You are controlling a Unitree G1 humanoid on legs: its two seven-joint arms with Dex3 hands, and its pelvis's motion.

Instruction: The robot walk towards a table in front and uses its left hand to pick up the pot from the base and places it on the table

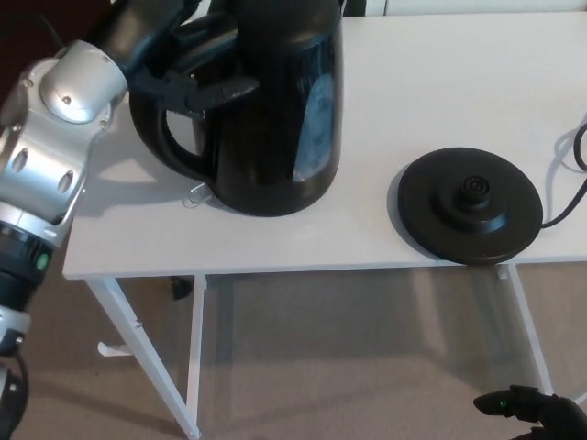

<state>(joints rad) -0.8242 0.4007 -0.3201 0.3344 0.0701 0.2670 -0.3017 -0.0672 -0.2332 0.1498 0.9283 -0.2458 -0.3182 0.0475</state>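
The left hand (179,50) is open at the top of the handle (158,137) of the black electric kettle (275,119), its dark fingers (215,89) over the upper bend where the handle meets the body. The kettle's body sits directly to the right of that hand and hangs below it. It is upright, and its bottom looks to be resting on the white table (440,82), though the contact line is dark and hard to read for certain. The round power base (470,203) lies well off to the hand's right, near the table's front edge. It is bare, with its centre connector showing, and its cord (573,188) trails away further right. The lift off the base is therefore done, and the kettle appears to be set down beside it with clear tabletop between them. What seems left is for the hand to pull away without tipping the kettle. The right hand (537,411) shows only as a dark edge low down, below the table, and I cannot tell how its fingers are set.
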